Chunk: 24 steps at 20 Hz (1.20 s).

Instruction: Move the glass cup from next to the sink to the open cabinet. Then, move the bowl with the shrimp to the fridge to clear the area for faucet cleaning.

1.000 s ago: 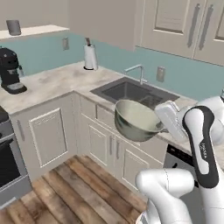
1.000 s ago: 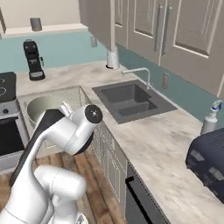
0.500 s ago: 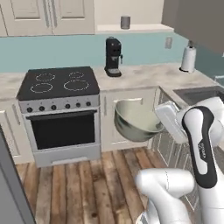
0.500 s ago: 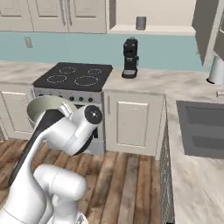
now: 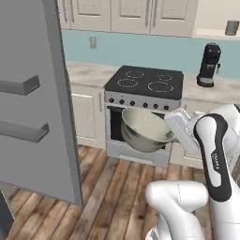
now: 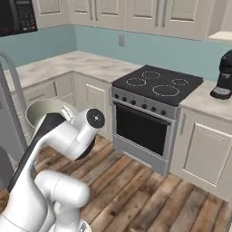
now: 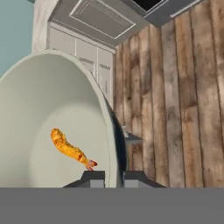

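The bowl with the shrimp (image 5: 144, 130) hangs in the air in front of the stove, cream inside and greyish-olive outside, tilted a little. My gripper (image 5: 170, 128) is shut on its right rim. In the hand view the rim runs between my fingertips (image 7: 92, 177), and one orange shrimp (image 7: 70, 148) lies inside the bowl (image 7: 48, 122). From the right the bowl (image 6: 43, 111) shows partly behind my arm. The fridge's grey door (image 5: 33, 98), with its door shelves, stands open at the left. The glass cup (image 5: 231, 27) stands on the open cabinet's cream shelf (image 5: 215, 33), far right.
A black-topped stove (image 5: 145, 82) with an oven is straight ahead, a black coffee machine (image 5: 208, 65) on the counter to its right. A marble counter (image 6: 77, 63) runs into the left corner. A wooden floor (image 5: 93, 197) lies open between me and the fridge door.
The whole picture has swept from the sink past the stove to the fridge door, so the base has moved left. The bowl stays in my gripper at the same height.
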Available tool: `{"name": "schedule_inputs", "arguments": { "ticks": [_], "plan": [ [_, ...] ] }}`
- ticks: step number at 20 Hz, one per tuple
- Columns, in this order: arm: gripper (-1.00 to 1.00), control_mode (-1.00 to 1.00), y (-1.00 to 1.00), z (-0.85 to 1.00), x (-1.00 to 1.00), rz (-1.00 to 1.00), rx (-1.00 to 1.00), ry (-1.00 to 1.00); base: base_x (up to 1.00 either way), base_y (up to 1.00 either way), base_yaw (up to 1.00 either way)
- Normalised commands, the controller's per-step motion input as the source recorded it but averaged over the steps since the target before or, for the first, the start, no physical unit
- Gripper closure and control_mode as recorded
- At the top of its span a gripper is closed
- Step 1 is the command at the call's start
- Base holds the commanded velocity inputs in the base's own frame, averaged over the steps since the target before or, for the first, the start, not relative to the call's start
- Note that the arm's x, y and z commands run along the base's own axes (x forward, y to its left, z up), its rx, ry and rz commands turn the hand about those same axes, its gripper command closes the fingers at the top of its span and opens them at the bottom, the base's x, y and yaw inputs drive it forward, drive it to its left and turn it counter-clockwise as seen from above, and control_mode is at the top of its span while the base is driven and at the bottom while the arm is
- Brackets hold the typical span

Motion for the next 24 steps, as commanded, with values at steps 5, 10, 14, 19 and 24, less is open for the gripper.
{"name": "schedule_inputs", "arguments": {
  "ticks": [5,10,14,19,24],
  "plan": [
    [1.00,1.00,0.00,0.00,0.00,0.00,0.00,0.00,-0.43,-0.06,0.62],
    [1.00,1.00,0.00,0.00,0.00,0.00,0.00,0.00,-0.89,-0.73,0.25],
    [1.00,1.00,0.00,0.00,0.00,0.00,0.00,0.00,-0.98,-0.70,0.12],
    [1.00,1.00,0.00,0.00,0.00,0.00,0.00,0.00,-0.50,0.29,0.63],
    [1.00,1.00,0.00,0.00,0.00,0.00,0.00,0.00,-0.26,0.54,0.78]
  ]
}}
